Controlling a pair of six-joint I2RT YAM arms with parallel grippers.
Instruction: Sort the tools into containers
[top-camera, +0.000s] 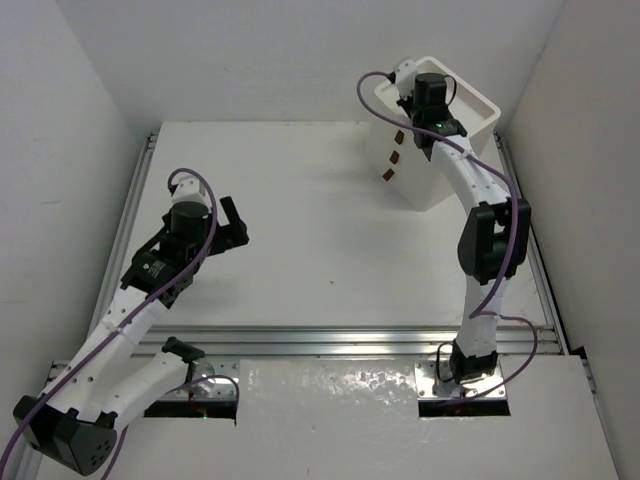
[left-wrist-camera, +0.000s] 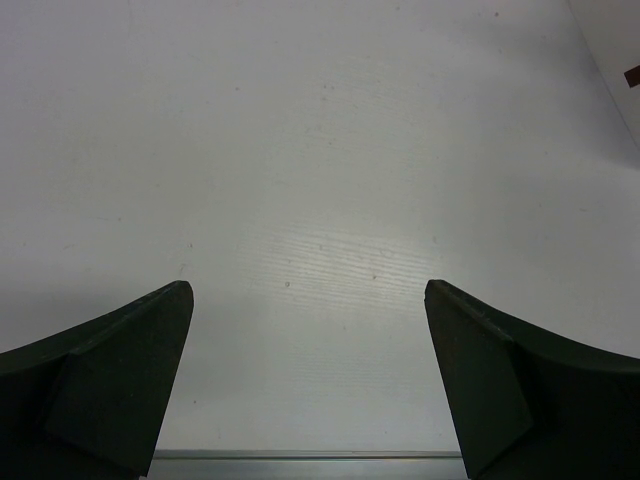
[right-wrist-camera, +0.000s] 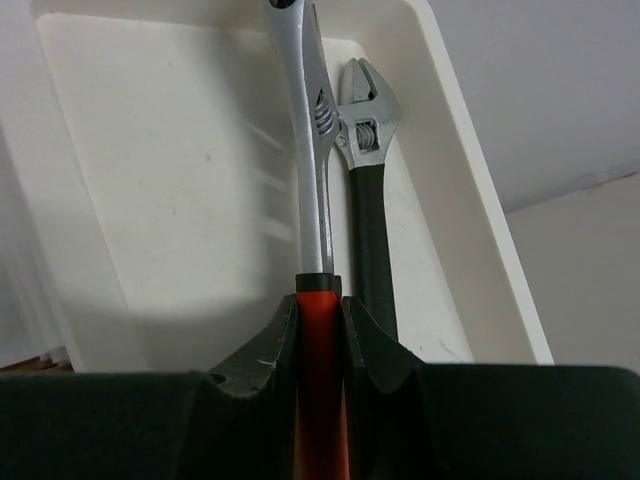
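From the top camera: spotted the left gripper (top-camera: 236, 222) hovering over the white desk (top-camera: 320, 250) on the left side, spread apart and holding nothing. Saw the right arm (top-camera: 488, 235) stretched out to the white drawer unit (top-camera: 440, 165) at the far right corner, reaching down into its recessed tray top (top-camera: 482, 102); could make out the three dark red tabs (top-camera: 393, 158) on the unit's front too. Over to the left wrist cam: found both fingers (left-wrist-camera: 120, 370) wide apart above bare desk, plus a sliver of the drawer unit at the top right edge. Then the right wrist cam: caught the right gripper (right-wrist-camera: 320, 305) clamped tight on the red-handled wrench (right-wrist-camera: 315, 180), pointed lengthwise over the tray, steel head toward the far wall. Couldn't tell whether touching the tray floor or not. Noticed the black-handled wrench (right-wrist-camera: 372, 240) already lying in the tray just beside it, along the right-hand rim.
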